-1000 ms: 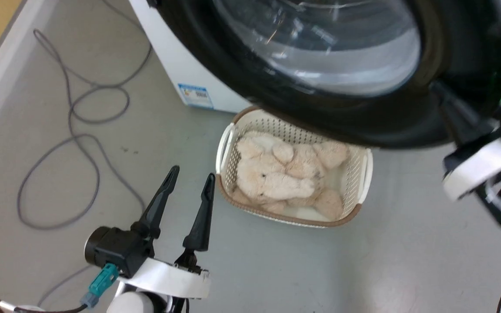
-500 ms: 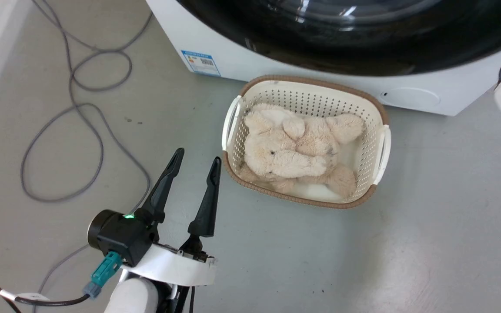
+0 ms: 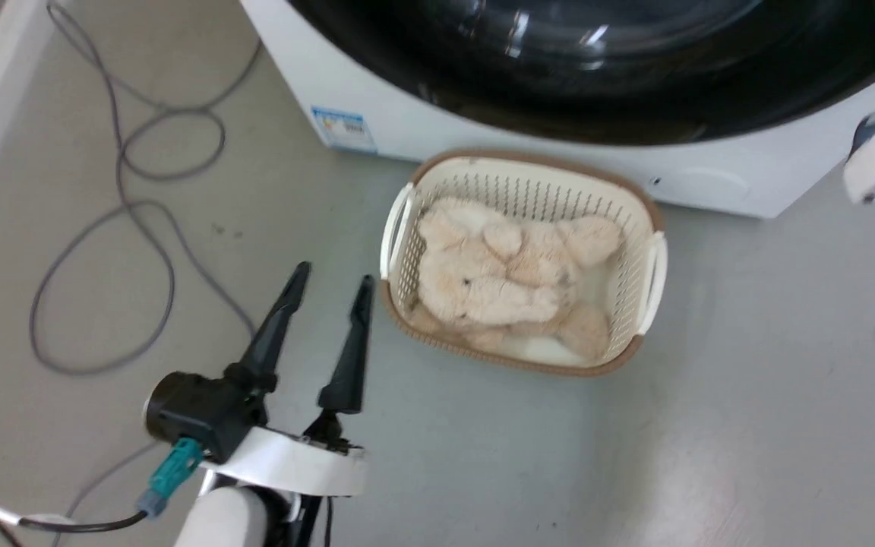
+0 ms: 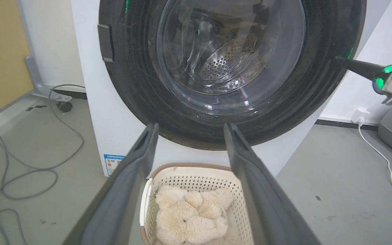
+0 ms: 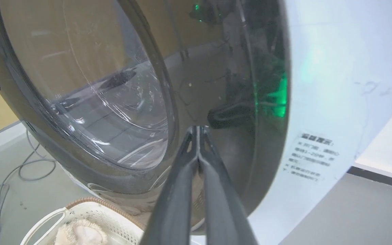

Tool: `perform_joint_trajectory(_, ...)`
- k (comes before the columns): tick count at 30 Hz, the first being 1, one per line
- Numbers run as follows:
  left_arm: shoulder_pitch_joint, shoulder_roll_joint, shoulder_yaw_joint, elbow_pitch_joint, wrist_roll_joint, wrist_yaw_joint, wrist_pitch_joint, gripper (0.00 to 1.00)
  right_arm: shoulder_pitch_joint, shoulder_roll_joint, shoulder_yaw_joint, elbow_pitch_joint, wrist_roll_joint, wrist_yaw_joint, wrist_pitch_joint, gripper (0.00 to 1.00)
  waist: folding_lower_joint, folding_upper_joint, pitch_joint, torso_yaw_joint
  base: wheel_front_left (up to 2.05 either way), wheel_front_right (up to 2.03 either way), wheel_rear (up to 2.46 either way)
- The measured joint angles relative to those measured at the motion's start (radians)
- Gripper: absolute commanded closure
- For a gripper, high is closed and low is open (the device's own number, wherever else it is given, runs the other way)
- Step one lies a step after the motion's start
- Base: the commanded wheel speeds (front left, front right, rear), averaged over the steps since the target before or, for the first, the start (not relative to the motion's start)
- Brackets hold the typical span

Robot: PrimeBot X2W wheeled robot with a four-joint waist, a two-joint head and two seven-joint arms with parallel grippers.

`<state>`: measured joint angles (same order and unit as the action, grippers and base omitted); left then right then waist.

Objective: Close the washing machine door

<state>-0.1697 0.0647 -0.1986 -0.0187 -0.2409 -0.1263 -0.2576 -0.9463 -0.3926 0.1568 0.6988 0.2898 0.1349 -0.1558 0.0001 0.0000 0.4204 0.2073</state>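
The door point(image 4: 230, 68), lying against the machine's point(image 4: 107, 129) front, is pressed at its rim by the right gripper's point(image 5: 197, 128) closed-together fingers, the left gripper point(image 3: 334, 273) held spread; the latch may be left uncaught should the tips be slid off.

The washing machine door point(image 4: 230, 68) is black-rimmed, the washing machine point(image 4: 114, 129) white, the hole-dotted basket point(image 3: 536, 196) cream with a brown rim.

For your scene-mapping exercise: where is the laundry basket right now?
In the head view's centre, the laundry basket stands on the floor in front of the washing machine, to the right of the open left gripper, with a plush toy inside.
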Motion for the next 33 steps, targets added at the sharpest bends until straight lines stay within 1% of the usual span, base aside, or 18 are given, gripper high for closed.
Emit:
perform_joint_trajectory(2, 0.011, -0.003, 0.022, 0.006, -0.003, 0.0, 0.0, 0.0, 0.03, 0.003, 0.004, 0.004, 0.0, -0.003, -0.027, 1.0, 0.0, 0.0, -0.026, -0.009, 0.0, 0.0, 0.0)
perform_joint_trajectory(3, 0.027, -0.003, 0.035, 0.02, -0.003, 0.0, 0.0, 0.0, 0.073, 0.006, 0.018, 0.0, -0.001, -0.003, -0.051, 1.0, -0.0001, 0.0, -0.056, -0.02, 0.0, 0.0, 0.0)
perform_joint_trajectory(6, 0.055, -0.006, 0.051, 0.046, -0.01, 0.0, 0.0, 0.0, 0.153, 0.013, 0.032, -0.035, -0.003, -0.003, -0.079, 1.0, -0.0001, 0.0, -0.105, -0.039, 0.0, 0.0, 0.0)
perform_joint_trajectory(10, 0.086, -0.007, 0.083, 0.064, -0.004, 0.0, 0.0, 0.0, 0.281, 0.037, -0.008, -0.125, 0.0, -0.003, -0.093, 1.0, -0.0001, 0.0, -0.175, -0.067, 0.0, 0.0, 0.0)
perform_joint_trajectory(13, 0.111, -0.008, 0.112, 0.066, 0.003, 0.0, 0.0, 0.0, 0.394, 0.08, -0.057, -0.214, 0.001, -0.003, -0.098, 1.0, -0.0001, 0.0, -0.223, -0.091, 0.0, 0.0, 0.0)
perform_joint_trajectory(16, 0.134, -0.008, 0.136, 0.069, 0.009, 0.0, 0.0, 0.0, 0.508, 0.133, -0.085, -0.308, -0.006, -0.003, -0.101, 1.0, -0.0002, 0.0, -0.263, -0.12, 0.0, 0.0, 0.0)
perform_joint_trajectory(20, 0.152, -0.011, 0.152, 0.078, 0.012, 0.0, 0.0, 0.0, 0.651, 0.193, -0.164, -0.42, -0.033, -0.003, -0.1, 1.0, -0.0001, 0.0, -0.307, -0.15, 0.0, 0.0, 0.0)
perform_joint_trajectory(23, 0.165, -0.012, 0.161, 0.079, 0.019, 0.0, 0.0, 0.0, 0.739, 0.238, -0.204, -0.491, -0.038, -0.003, -0.087, 1.0, -0.0002, 0.0, -0.333, -0.165, 0.0, 0.0, 0.0)
perform_joint_trajectory(28, 0.19, -0.013, 0.159, 0.095, 0.027, 0.0, 0.0, 0.0, 0.865, 0.283, -0.232, -0.586, -0.094, -0.003, -0.083, 1.0, -0.0002, 0.0, -0.358, -0.175, 0.0, 0.0, 0.0)
perform_joint_trajectory(33, 0.206, -0.013, 0.16, 0.11, 0.029, 0.0, 0.0, 0.0, 0.969, 0.319, -0.249, -0.628, -0.143, -0.003, -0.084, 1.0, -0.0002, 0.0, -0.375, -0.172, 0.0, 0.0, 0.0)
